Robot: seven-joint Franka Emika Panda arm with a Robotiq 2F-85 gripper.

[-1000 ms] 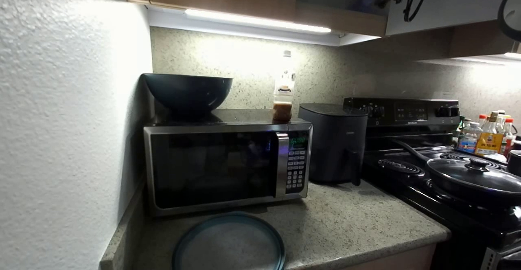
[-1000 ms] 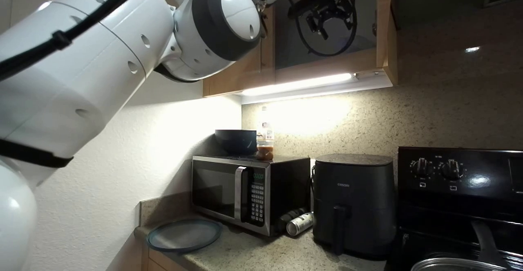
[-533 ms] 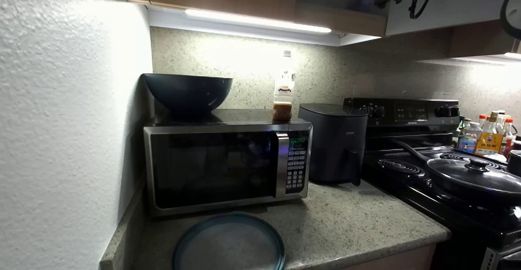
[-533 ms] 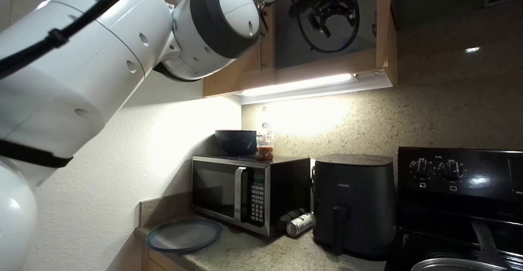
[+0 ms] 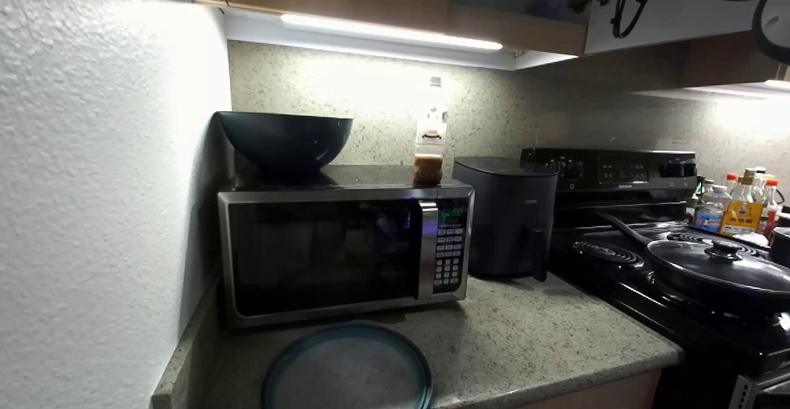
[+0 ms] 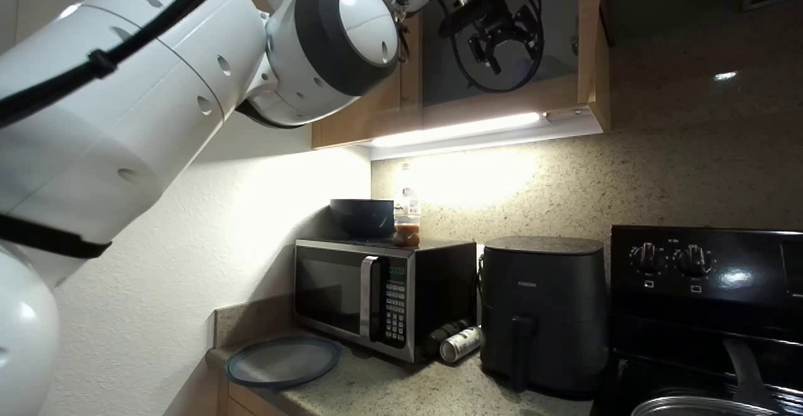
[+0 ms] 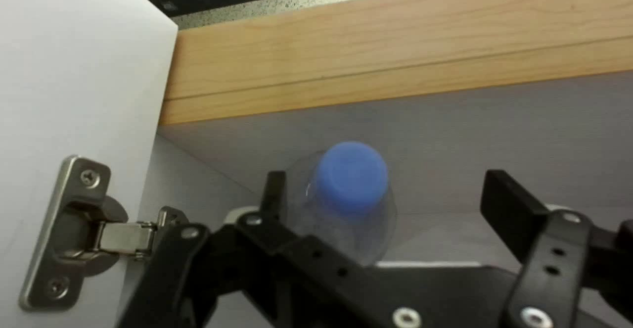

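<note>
Kitchen corner: speckled counter beside a white wall, below a wooden cabinet whose pale door is swung out.
Lettering: small pale name on the front of the black air fryer, seemingly "COSORI".
Green display: digits on the microwave, too blurred to read surely.
Yellow label: on a bottle past the stove, its characters too small to make out.
Blue-ended container: inside the cabinet, just below the wooden front edge as the wrist view pictures it.
Container direction: round blue end points toward the viewer; the clear body runs back behind it, so its long axis lies roughly along the line of sight.
Claw: fingers spread wide apart; the container shows between them, closer to the finger at picture left. Whether they touch cannot be told.
Change from half a second ago: in both exterior views the claw sits slightly lower and further toward picture left; items on the counter match.
</note>
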